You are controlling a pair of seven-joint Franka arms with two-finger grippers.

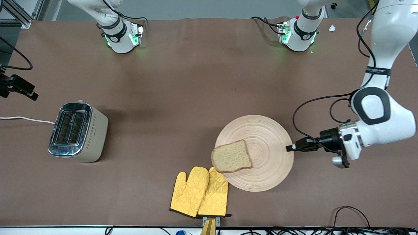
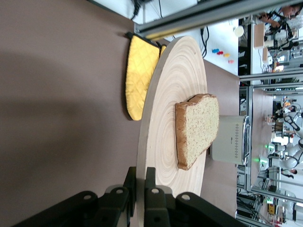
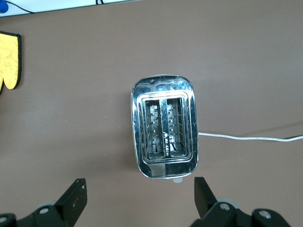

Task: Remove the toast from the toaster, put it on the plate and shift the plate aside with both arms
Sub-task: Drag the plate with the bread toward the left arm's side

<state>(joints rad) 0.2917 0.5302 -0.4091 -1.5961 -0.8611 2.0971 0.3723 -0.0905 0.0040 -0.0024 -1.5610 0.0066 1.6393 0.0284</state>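
Observation:
The round pale wooden plate (image 1: 271,137) is held in the air above the brown table toward the left arm's end. The toast (image 1: 232,156) lies flat on it, its edge hanging over the rim toward the right arm's end. My left gripper (image 1: 289,148) is shut on the plate's rim at the left arm's end. In the left wrist view its fingers (image 2: 151,177) pinch the rim of the plate (image 2: 168,94) from above and below, with the toast (image 2: 199,127) farther along. My right gripper (image 3: 138,185) is open and empty, high over the toaster (image 3: 165,127). It is at the edge of the front view.
The silver and cream toaster (image 1: 76,132) stands toward the right arm's end, both slots empty, with a white cord (image 1: 26,119) running off the table's end. Two yellow quilted oven mitts (image 1: 199,192) lie nearer the front camera, partly under the plate's rim.

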